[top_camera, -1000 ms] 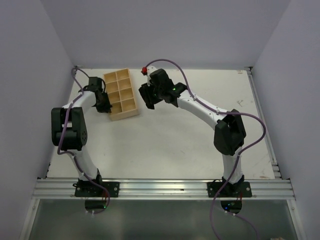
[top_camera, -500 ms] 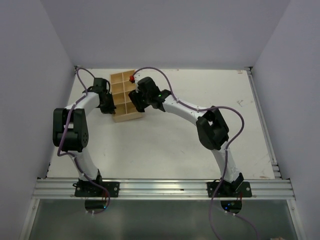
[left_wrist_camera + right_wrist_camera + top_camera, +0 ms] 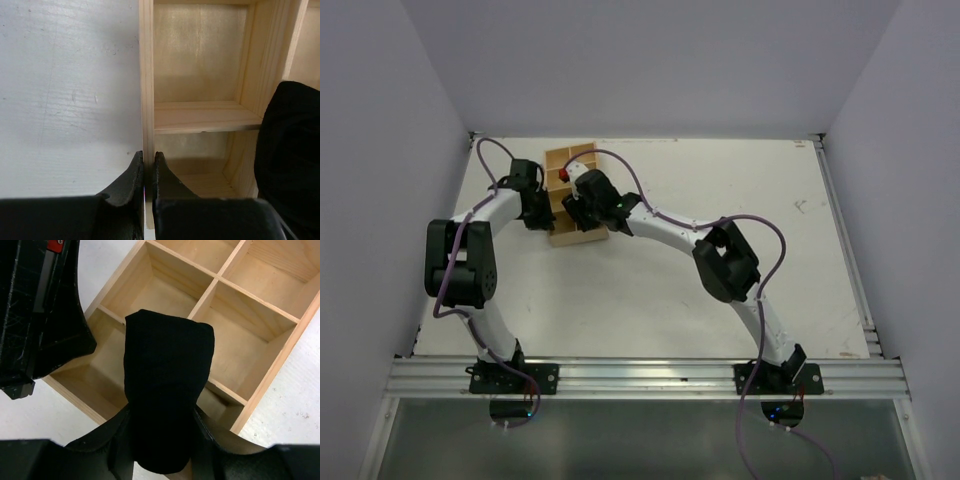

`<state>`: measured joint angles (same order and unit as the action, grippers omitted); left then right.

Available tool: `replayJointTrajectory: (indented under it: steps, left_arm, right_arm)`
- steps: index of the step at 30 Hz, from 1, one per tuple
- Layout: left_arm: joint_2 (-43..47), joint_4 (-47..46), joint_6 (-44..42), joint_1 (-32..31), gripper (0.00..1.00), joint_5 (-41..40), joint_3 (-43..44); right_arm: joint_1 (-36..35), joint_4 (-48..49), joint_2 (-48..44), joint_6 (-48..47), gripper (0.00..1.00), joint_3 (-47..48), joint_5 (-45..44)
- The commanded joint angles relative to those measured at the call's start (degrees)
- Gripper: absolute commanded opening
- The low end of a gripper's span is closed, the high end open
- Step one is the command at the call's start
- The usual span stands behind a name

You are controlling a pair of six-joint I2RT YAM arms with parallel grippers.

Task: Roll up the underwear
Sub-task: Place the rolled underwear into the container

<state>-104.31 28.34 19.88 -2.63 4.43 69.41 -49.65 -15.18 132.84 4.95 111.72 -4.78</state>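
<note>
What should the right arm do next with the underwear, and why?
Probably lower it straight down: the right gripper holds the rolled underwear over the tray compartments, while the left gripper pinches the tray's wall, seemingly steadying it.

Right gripper has the rolled black underwear pinched between its fingers. It's hovering right over the wooden divider box.
</note>
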Motion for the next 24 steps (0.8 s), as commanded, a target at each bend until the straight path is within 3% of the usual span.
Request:
replayJointTrajectory:
  steps: [1,17,21,24]
  left_arm:
    - [0.25,1.46,1.21,-0.79,0.0,4.01,-1.82]
    - [0.78,1.63,3.41,-0.79,0.0,4.54,-2.52]
    - [0.25,1.81,4.03,-0.79,0.0,4.1,-2.35]
    - [0.25,1.99,4.47,-0.79,0.0,3.49,-2.35]
  right_arm:
    - [-0.27,3.66,0.67,-1.52,0.01,-0.27,-3.22]
    - [-0.89,1.12,1.46,-2.4,0.0,-6.25,-11.56]
    - [-0.89,4.53,-2.22,-0.82,0.0,-12.73,-13.42]
    - [-0.98,1.92,-2.24,0.23,0.0,-10.66,-16.66]
